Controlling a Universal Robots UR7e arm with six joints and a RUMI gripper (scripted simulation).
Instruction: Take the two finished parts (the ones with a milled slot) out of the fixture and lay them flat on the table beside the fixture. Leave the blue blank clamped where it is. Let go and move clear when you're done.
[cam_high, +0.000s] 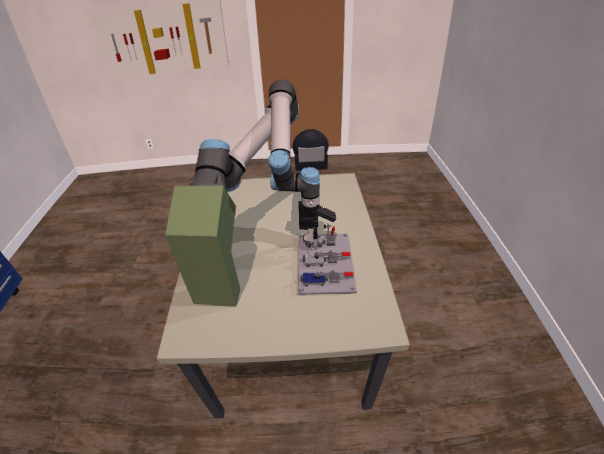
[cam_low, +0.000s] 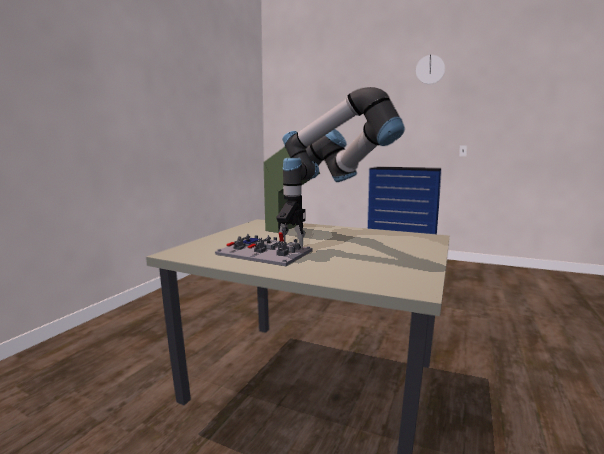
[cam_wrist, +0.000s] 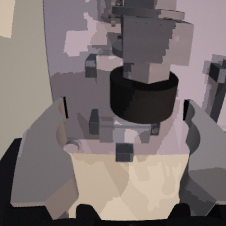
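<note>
Table (cam_high: 280, 320) (cam_low: 350, 270) — fixture (cam_high: 327, 290) (cam_low: 250, 256) w/ blue blank (cam_high: 313, 278) (cam_low: 250, 241) clamped.

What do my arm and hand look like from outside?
Smooth light-grey tubular arm with dark-grey joints and light-blue end caps; black-bodied two-jaw hand with grey angular fingers, notched inside. I see no loose cable.

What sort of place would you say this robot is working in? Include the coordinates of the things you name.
Probably a small workshop or machining training room: hand tools hang on the wall (cam_high: 207, 37), a blue drawer cabinet (cam_low: 404, 200) stands behind, and a clamping fixture (cam_high: 327, 290) (cam_low: 250, 257) sits on the table.
</note>
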